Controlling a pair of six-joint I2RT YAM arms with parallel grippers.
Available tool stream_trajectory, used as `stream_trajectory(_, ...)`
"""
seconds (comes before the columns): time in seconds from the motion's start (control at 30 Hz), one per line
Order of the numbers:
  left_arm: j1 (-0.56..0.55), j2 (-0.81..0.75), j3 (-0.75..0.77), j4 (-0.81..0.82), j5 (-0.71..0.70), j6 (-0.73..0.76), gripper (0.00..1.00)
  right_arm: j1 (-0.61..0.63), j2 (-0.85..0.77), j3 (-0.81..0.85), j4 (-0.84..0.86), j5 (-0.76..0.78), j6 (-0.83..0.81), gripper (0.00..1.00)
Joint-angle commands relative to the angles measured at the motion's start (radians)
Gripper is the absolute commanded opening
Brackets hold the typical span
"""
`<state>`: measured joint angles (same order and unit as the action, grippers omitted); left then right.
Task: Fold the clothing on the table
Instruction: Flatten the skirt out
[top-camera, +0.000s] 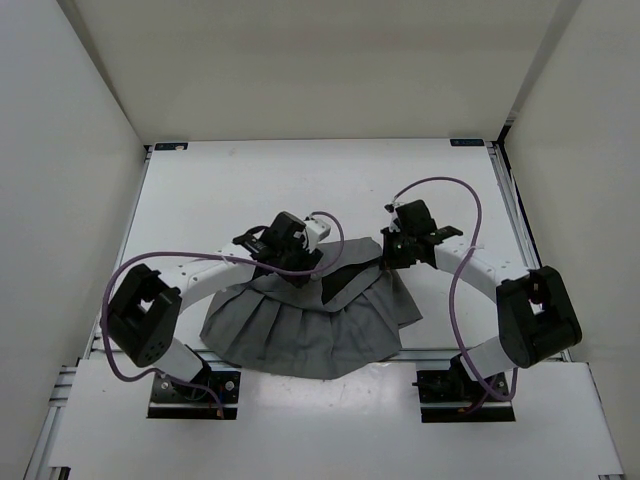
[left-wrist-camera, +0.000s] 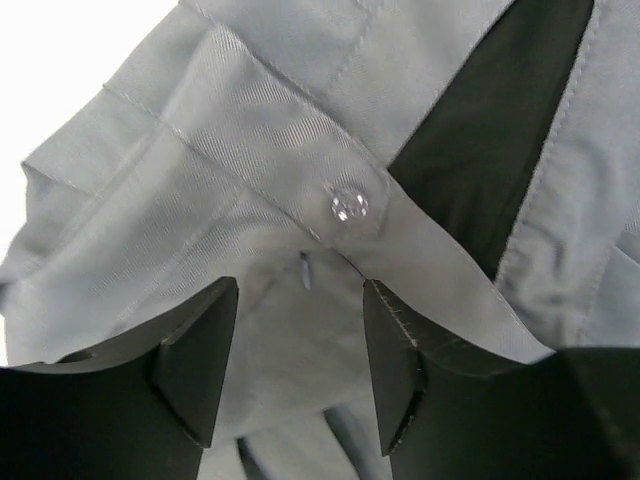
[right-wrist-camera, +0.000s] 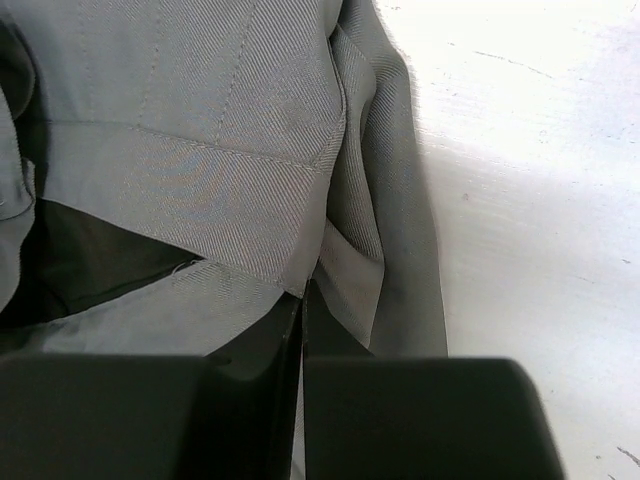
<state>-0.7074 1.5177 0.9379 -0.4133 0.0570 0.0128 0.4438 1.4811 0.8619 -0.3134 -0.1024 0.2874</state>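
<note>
Grey clothing (top-camera: 300, 325) lies rumpled low-centre on the table (top-camera: 250, 180). Left wrist view: the left gripper (left-wrist-camera: 300, 300) gapes empty over the waistband (left-wrist-camera: 300, 150). Right wrist view: the right gripper (right-wrist-camera: 302, 310) is closed, apparently pinching a waistband corner (right-wrist-camera: 300, 280). The fold looks to be just starting, and the left must grasp next.

Plain white walls (top-camera: 300, 70) enclose the space on three sides, brightly lit.

You can see the grey pleated clothing (top-camera: 290, 335) fanned out, wrinkled, near the front edge of the white desk (top-camera: 240, 190) (dark lining exposed at its top).
</note>
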Motion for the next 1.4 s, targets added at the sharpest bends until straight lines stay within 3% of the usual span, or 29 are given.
stream_trajectory(0.0,0.003,-0.007,0.062,0.025,-0.028,0.088,0.65,0.003,-0.045,0.017,0.008,0.001,-0.001,0.0)
stream_trajectory(0.23,-0.001,0.084,0.093,0.018,0.01,0.136,0.65,0.01,-0.05,0.022,0.003,0.0,0.004,0.0)
stream_trajectory(0.47,-0.001,0.16,0.085,0.019,0.038,0.125,0.58,0.001,-0.054,0.023,-0.004,-0.008,-0.002,0.0)
stream_trajectory(0.57,0.002,0.186,0.079,0.024,0.032,0.11,0.29,-0.007,-0.061,0.02,0.0,-0.01,0.004,0.0)
stream_trajectory(0.63,0.005,0.193,0.087,0.021,0.038,0.107,0.03,-0.01,-0.068,0.02,0.0,-0.013,0.004,0.0)
stream_trajectory(0.67,0.006,0.178,0.082,0.024,0.034,0.089,0.0,-0.008,-0.071,0.014,-0.003,-0.01,0.001,0.0)
stream_trajectory(0.97,0.033,-0.17,0.061,0.034,0.107,-0.086,0.0,-0.059,-0.088,0.075,-0.052,0.03,-0.037,0.0)
stream_trajectory(1.37,0.105,-0.488,-0.18,0.016,0.106,-0.258,0.0,-0.208,-0.166,0.077,-0.144,0.07,-0.08,0.0)
